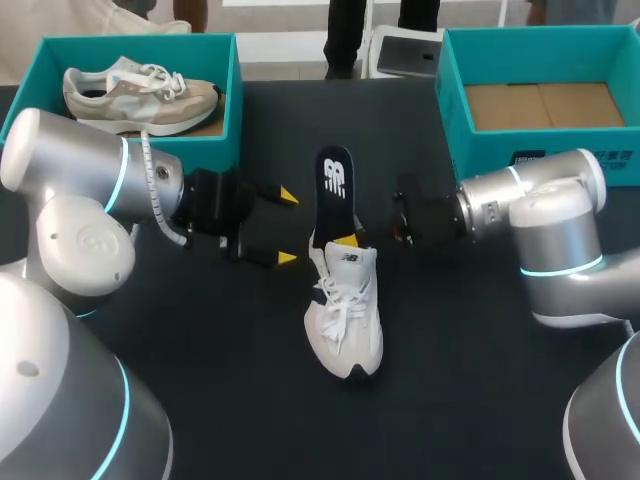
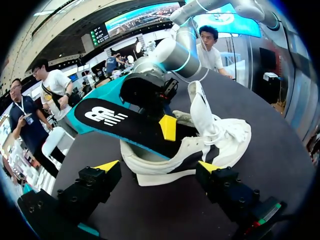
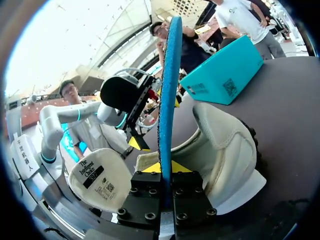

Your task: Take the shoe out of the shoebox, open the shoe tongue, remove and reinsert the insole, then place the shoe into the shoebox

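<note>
A white shoe lies on the dark table, toe toward me, its tongue pulled up. A black insole with a white logo sticks out of the heel opening, partly inside the shoe. My right gripper is shut on the insole's edge at the shoe's collar; in the right wrist view the insole's blue underside rises from between that gripper's yellow tips. My left gripper stands open just left of the insole, touching nothing. From the left wrist, the shoe and the insole lie just ahead of this gripper.
A teal shoebox at the back left holds a second, beige shoe. Another teal shoebox at the back right shows only its cardboard floor. Dark bare table lies around the white shoe.
</note>
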`<state>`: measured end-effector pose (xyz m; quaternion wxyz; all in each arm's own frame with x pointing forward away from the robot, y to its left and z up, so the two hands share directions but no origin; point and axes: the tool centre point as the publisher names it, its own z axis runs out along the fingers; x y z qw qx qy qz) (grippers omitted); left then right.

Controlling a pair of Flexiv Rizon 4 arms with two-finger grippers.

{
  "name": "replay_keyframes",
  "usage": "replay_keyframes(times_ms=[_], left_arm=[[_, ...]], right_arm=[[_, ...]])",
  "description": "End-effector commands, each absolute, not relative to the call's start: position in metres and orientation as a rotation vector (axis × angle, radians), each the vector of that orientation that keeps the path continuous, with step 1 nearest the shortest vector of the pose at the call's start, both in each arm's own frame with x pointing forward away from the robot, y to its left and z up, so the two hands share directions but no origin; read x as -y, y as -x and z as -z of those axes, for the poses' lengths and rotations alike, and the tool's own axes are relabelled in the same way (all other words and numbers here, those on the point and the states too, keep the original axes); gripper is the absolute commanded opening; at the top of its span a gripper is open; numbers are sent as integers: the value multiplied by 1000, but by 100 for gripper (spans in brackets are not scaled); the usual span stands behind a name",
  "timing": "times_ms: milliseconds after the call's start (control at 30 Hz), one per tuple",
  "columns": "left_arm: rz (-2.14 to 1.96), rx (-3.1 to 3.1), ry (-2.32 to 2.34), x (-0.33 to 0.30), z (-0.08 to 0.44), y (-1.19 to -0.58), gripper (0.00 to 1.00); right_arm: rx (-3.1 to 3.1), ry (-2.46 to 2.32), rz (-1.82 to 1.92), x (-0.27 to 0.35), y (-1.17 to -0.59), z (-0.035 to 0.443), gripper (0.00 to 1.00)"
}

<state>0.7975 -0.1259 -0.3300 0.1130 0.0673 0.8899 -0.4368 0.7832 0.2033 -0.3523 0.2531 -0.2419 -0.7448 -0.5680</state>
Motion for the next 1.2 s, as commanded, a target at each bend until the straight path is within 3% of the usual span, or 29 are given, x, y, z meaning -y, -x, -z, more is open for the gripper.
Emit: replay_keyframes(times_ms=[33,133,467,633,700,1200], left_arm=[[1275,-2615,-197,126,330,-797,100],[1275,-2615,-197,126,330,-797,100],[1275,-2615,-197,126,330,-797,100],[1275,-2615,-197,126,330,-797,100],[1275,-2615,-197,126,330,-797,100],[1275,-2615,-197,126,330,-797,100]], right_arm=[[2053,651,1537,-203,-784,347,11],[2073,643,1540,-203,-787,342,27],[2141,590,1547,-205,-806,327,27],[2142,556,1520,-208,-817,326,20],[2115,572,1504,-208,-818,328,0],[2022,667,1388,-206,-776,349,0]])
